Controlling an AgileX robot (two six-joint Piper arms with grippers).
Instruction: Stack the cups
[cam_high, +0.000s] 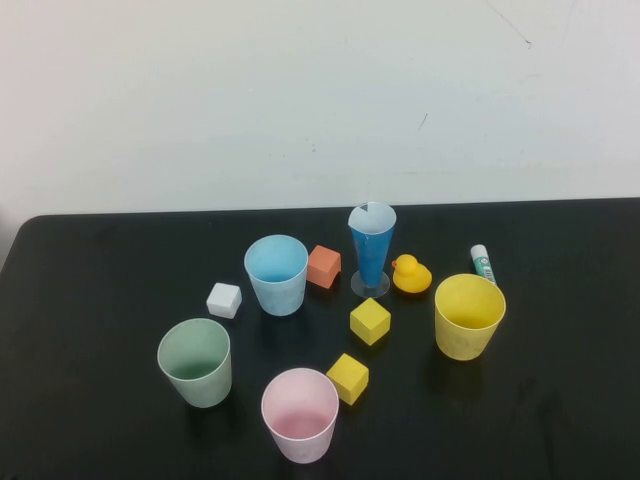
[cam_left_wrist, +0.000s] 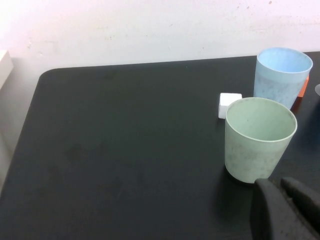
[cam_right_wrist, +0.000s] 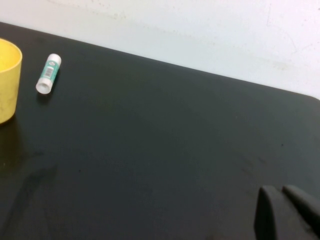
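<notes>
While the left end effector (cam_left_wrist: 285, 210) hovers closed well short of the green cup (cam_high: 195, 361), the blue cup (cam_high: 276, 274), pink cup (cam_high: 300, 414) and yellow cup (cam_high: 469, 316) stand apart, upright on the black worktop (cam_high: 90, 300); the right end effector (cam_right_wrist: 287, 212) hovers closed, empty, beyond the yellow cup.

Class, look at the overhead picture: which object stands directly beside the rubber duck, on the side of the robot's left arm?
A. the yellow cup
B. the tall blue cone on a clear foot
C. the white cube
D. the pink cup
B: in the high view the tall blue cone stands right next to the rubber duck on that side, while the yellow cup stands on the duck's other side and the pink cup and white cube sit well away.
</notes>
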